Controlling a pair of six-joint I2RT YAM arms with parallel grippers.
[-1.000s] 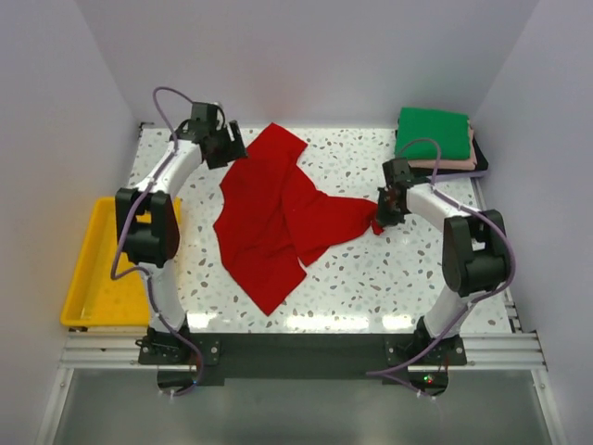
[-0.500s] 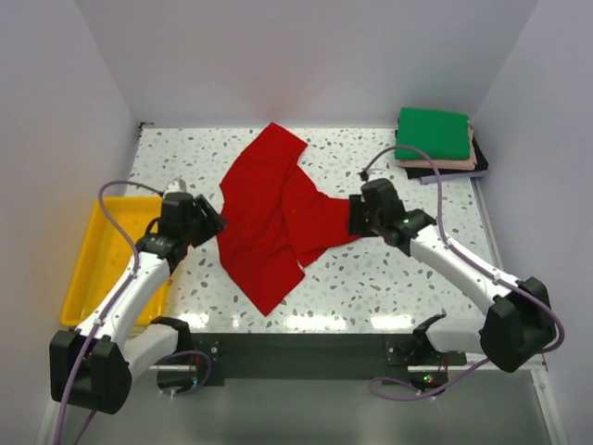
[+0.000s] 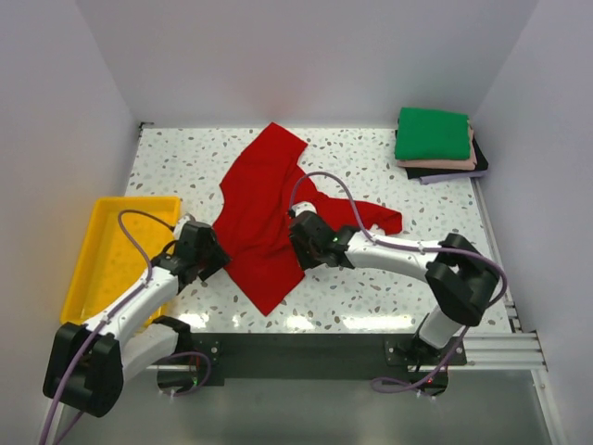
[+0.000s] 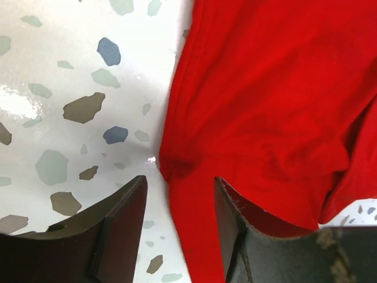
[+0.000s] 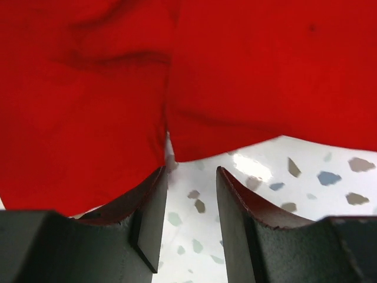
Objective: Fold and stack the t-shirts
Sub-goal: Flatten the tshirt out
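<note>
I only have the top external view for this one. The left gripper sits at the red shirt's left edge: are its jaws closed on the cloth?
Observer: No. In the left wrist view the left gripper stands open, with an edge of the red t-shirt running between its fingers.
Operator: And the right one, over the shirt's middle?
Observer: The right gripper is open too; only bare speckled table lies between its fingers, the cloth's edge just ahead.

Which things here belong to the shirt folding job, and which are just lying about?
Job: red t-shirt, unfolded; folded stack, green t-shirt on top.
Lying about: yellow tray.
</note>
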